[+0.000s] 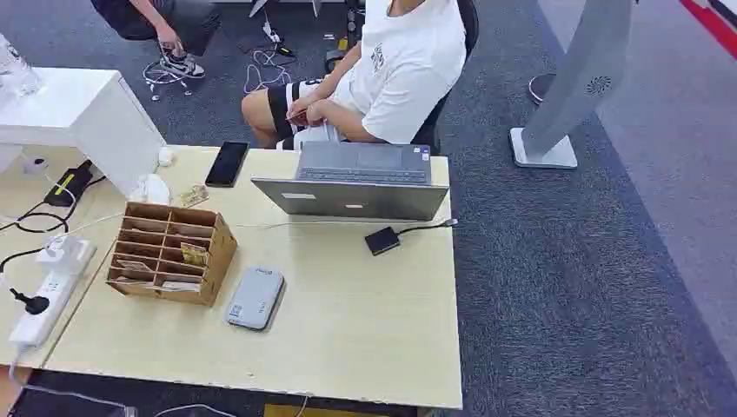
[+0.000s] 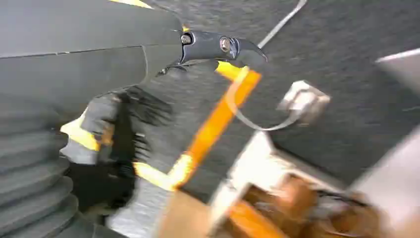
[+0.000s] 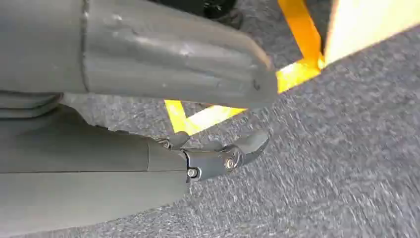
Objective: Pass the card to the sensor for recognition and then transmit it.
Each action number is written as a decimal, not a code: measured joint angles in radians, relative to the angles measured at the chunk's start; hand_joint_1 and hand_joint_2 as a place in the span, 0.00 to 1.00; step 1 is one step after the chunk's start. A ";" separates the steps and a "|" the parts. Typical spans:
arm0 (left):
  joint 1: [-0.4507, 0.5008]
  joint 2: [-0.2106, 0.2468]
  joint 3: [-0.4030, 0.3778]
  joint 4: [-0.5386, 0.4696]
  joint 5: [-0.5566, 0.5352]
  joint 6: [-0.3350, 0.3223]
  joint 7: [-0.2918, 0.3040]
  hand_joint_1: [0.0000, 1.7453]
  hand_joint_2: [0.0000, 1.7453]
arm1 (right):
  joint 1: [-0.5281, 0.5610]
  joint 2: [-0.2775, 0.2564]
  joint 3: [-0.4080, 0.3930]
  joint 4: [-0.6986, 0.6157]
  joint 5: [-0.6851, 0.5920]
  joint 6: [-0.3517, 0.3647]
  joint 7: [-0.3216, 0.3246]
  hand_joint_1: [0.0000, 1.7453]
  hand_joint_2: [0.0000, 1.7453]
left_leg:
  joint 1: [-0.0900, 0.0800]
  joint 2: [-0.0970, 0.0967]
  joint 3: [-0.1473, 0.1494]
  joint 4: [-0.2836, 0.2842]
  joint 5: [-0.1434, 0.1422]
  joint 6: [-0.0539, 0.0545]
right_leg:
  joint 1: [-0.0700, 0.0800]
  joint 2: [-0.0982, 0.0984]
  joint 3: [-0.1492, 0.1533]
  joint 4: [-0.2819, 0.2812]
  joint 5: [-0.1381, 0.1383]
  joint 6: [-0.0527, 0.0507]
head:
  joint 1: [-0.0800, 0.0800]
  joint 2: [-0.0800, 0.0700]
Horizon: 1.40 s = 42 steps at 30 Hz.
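A wooden card rack (image 1: 169, 252) stands on the left of the light wood table (image 1: 365, 339), with a yellowish card (image 1: 194, 254) in one of its slots. Another small card (image 1: 193, 195) lies on the table behind the rack. The flat grey card sensor (image 1: 255, 297) lies just right of the rack. My left hand (image 2: 148, 54) hangs over dark carpet beside the table's orange frame, fingers extended and holding nothing. My right hand (image 3: 99, 163) also hangs above the carpet, thumb and fingers apart, nothing in it.
An open grey laptop (image 1: 361, 182) faces a seated person (image 1: 391, 69) at the table's far edge. A black phone (image 1: 227, 162), a small black box (image 1: 381, 240) on a cable, and a white power strip (image 1: 43, 304) lie nearby. A white stand (image 1: 569, 95) rises at the right.
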 joint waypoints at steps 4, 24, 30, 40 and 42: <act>0.030 -0.021 0.008 -0.096 0.078 0.019 -0.037 0.00 1.00 | -0.009 -0.005 0.010 0.014 -0.055 -0.016 -0.021 0.00 0.00 | 0.000 0.000 0.000 0.000 0.000 0.000 | 0.000 0.000 0.000 0.000 0.000 0.000 | 0.000 0.000; 0.228 -0.115 -0.032 -0.577 0.507 0.234 -0.276 0.00 1.00 | -0.048 -0.020 0.064 0.062 -0.239 -0.067 -0.085 0.00 0.00 | 0.000 0.000 -0.001 0.000 0.000 0.000 | 0.000 0.000 0.000 0.000 0.000 0.000 | 0.000 0.000; 0.289 -0.142 -0.063 -0.735 0.634 0.293 -0.353 0.00 1.00 | -0.062 -0.025 0.084 0.076 -0.291 -0.079 -0.101 0.00 0.00 | 0.000 0.000 0.000 0.000 0.000 0.000 | 0.000 0.000 0.000 0.000 0.000 0.000 | 0.000 0.000; 0.268 -0.158 -0.049 -0.998 0.480 0.204 -0.389 0.00 1.00 | -0.088 -0.028 0.124 0.090 -0.325 -0.091 -0.118 0.00 0.00 | 0.000 0.000 0.000 0.000 0.000 0.000 | 0.000 0.000 0.000 0.000 0.000 0.000 | 0.000 0.000; 0.257 -0.155 -0.055 -1.035 0.410 0.203 -0.393 0.00 1.00 | -0.092 -0.028 0.133 0.093 -0.325 -0.091 -0.118 0.00 0.00 | 0.000 0.000 0.000 0.000 0.000 0.000 | 0.000 0.000 0.000 0.000 0.000 0.000 | 0.000 0.000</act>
